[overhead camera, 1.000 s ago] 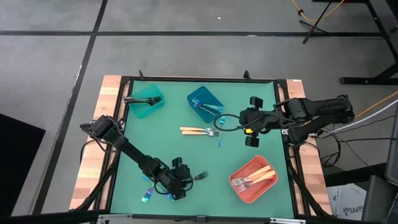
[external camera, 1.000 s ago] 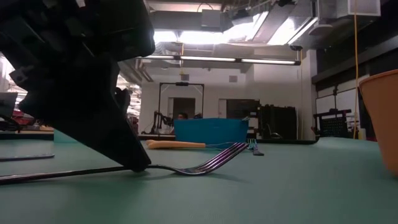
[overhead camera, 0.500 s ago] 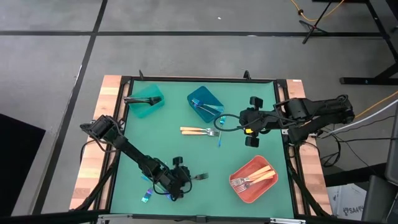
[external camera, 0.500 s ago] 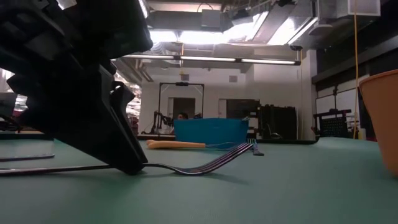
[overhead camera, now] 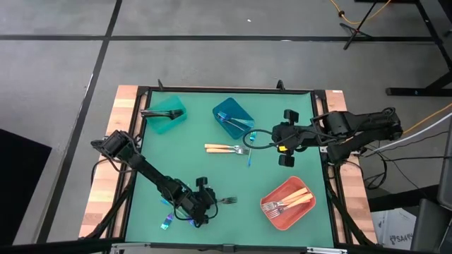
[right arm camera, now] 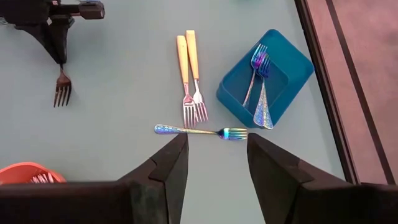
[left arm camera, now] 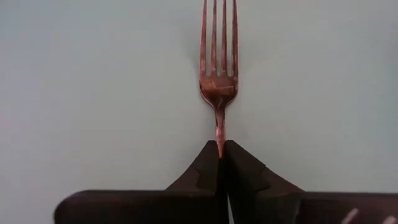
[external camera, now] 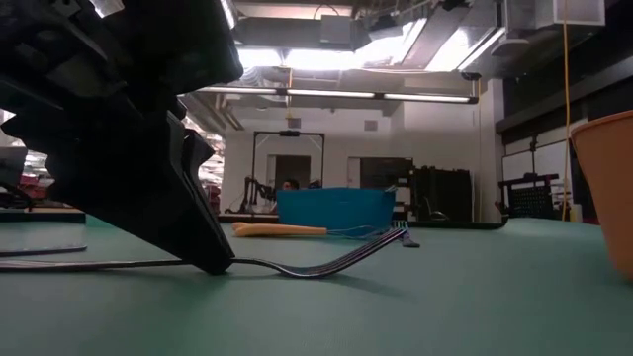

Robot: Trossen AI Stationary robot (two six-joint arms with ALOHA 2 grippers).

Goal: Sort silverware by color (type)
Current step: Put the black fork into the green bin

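Green table [overhead camera: 212, 176], teal bin [overhead camera: 165, 117], blue bin [overhead camera: 233, 115], coral-red bin [overhead camera: 288, 204], gold-handled forks [overhead camera: 224, 149], iridescent fork [right arm camera: 200, 131]

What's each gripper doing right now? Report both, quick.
Left gripper: fingers closed on the handle of a fork lying on the green mat.
Right gripper: fingers open, holding nothing, above an iridescent fork.

I have closed the left tool [left arm camera: 219, 163] onto the fork [left arm camera: 218, 81] handle since a second ago; its fingers [left arm camera: 245, 171] previously stood apart around it.
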